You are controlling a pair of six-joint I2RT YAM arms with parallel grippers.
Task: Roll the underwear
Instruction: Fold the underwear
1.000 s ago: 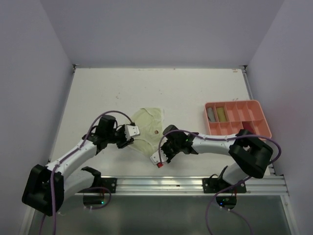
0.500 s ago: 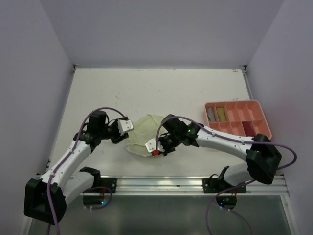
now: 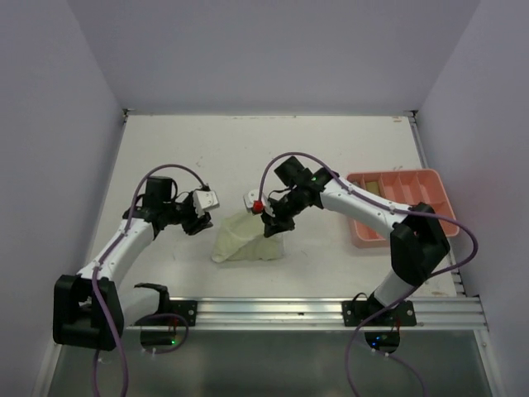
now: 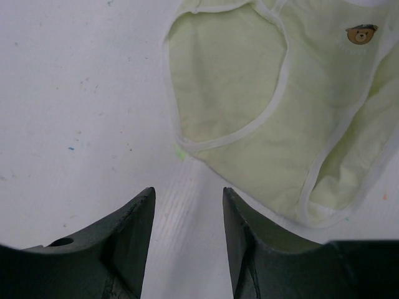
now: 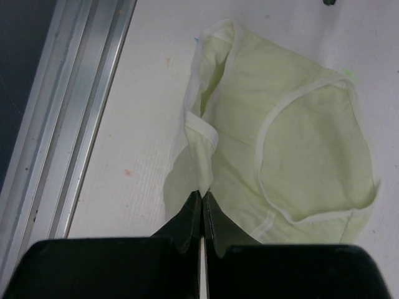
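right wrist view: the right gripper [image 5: 201, 195] is pinching a fold of the underwear [image 5: 293, 156], its jaws pressing together on the white-edged hem at their tips. beyond the jaws and to their right, the rest of the pale yellow-green cloth is spreading out over the white table [image 5: 143, 124], with one leg opening facing up. to the left of the jaws, an aluminium rail [image 5: 75, 106] is running along the table edge.

left wrist view: the left gripper [image 4: 187, 194] is hovering with its jaws spread, and only bare table is showing between them. the cloth is lying just beyond the right jaw; whether it is touching that jaw cannot be told. a small bear patch [image 4: 361, 34] is showing on the cloth at the far right.

top external view: the two grippers are flanking the garment. a salmon-pink tray [image 3: 413, 184] is sitting well to the right of the right jaws, with that arm partly hiding it.
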